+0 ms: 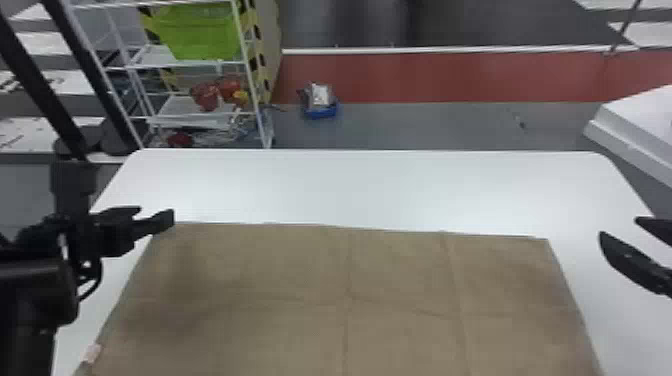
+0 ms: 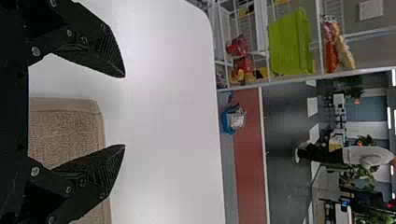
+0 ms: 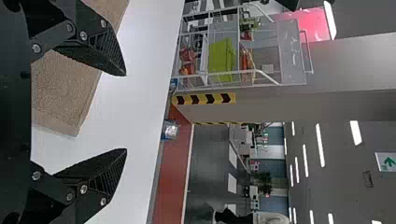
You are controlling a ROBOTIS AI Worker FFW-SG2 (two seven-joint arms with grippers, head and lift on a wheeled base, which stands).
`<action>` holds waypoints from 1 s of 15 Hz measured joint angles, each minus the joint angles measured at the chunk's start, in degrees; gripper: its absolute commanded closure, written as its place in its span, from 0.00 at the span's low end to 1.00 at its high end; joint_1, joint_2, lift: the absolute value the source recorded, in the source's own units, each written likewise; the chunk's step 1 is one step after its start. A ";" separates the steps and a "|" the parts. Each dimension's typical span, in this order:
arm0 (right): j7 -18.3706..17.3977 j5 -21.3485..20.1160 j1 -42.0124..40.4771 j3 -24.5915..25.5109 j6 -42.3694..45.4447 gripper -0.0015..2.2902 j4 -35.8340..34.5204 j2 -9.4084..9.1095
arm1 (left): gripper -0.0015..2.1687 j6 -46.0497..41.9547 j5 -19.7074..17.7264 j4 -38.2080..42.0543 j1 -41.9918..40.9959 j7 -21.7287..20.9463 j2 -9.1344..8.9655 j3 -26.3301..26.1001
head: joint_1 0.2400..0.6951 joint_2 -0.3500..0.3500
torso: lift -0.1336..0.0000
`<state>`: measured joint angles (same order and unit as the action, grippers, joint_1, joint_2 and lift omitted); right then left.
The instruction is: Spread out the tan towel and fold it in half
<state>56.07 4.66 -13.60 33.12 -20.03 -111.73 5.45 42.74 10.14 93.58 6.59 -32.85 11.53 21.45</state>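
The tan towel [image 1: 300, 280] lies spread flat over the white table, with fold creases across it and a small pale tag at its left edge. At its far left corner my left gripper [image 1: 156, 216] is over the table, fingers apart and holding nothing. In the left wrist view a towel corner [image 2: 65, 135] lies beyond the open left gripper [image 2: 125, 111]. My right gripper [image 1: 619, 227] stands open off the towel's right side. The right wrist view has the open right gripper [image 3: 126, 112] with a towel corner [image 3: 65, 93] past its fingers.
The white table [image 1: 370, 190] extends beyond the towel's far edge and along both sides. Behind it stand a wire rack [image 1: 190, 117] with a green bin [image 1: 200, 32] and, on the floor, a blue container [image 1: 320, 111]. A white structure [image 1: 645, 125] is at the right.
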 measured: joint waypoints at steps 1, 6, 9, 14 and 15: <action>-0.11 -0.04 0.10 -0.30 0.21 0.16 0.01 0.00 | 0.24 2.97 -0.57 -1.11 1.37 -2.86 0.41 1.22 | 1.00 0.61 | 0.08; -0.55 -0.65 0.12 -1.05 2.58 0.16 1.33 -0.09 | 0.24 5.96 -2.79 -5.06 4.41 -10.94 2.33 3.21 | 1.00 0.62 | 0.08; -0.45 -0.51 -0.19 -0.29 3.57 0.16 1.82 -0.03 | 0.24 6.09 -2.29 -6.11 4.99 -12.73 2.58 2.95 | 1.00 0.60 | 0.08; -0.09 0.19 -0.28 0.39 4.54 0.16 1.96 0.00 | 0.24 5.93 -0.63 -7.91 5.02 -12.09 2.44 1.59 | 1.00 0.59 | 0.08; -0.09 0.38 -0.28 0.51 4.70 0.16 1.96 0.04 | 0.24 5.92 -0.26 -8.21 5.01 -11.91 2.45 1.33 | 1.00 0.59 | 0.08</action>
<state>55.99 5.05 -13.89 33.63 -15.33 -109.77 5.49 48.66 9.88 85.37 11.60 -44.76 13.98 22.78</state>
